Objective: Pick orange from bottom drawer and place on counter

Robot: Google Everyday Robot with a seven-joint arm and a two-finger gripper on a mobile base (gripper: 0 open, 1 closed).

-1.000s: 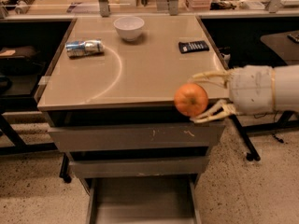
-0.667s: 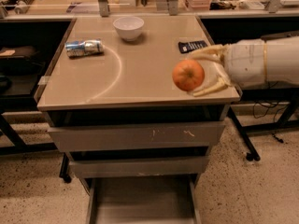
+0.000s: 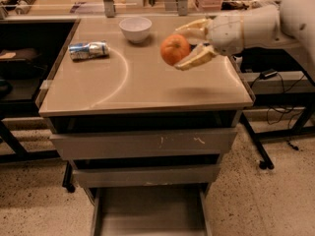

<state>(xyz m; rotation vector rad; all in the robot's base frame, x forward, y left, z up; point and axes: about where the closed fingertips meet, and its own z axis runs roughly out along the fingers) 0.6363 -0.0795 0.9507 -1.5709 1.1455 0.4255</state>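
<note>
1. The gripper (image 3: 180, 49) reaches in from the right on a white arm (image 3: 261, 21) and is clamped on the orange (image 3: 173, 49), one pale finger above it and one below
2. The orange hangs in the air over the right half of the counter (image 3: 147, 90), not touching it; a soft shadow (image 3: 197, 90) lies on the top below
3. The counter is a glossy tan slab with a darker edge and a faint curved mark (image 3: 124, 77) across it
4. On it, a white bowl (image 3: 135, 28) stands near the back edge and a silver can (image 3: 88, 50) lies on its side to the left (both well apart from the orange)
5. Beneath the top, two grey drawers (image 3: 142, 144) are closed, the upper one scratched; the bottom drawer (image 3: 147, 215) is pulled out, showing a plain grey floor
6. The room has a speckled floor (image 3: 261, 200), dark tables on either side and cables (image 3: 278, 77) on the right
</note>
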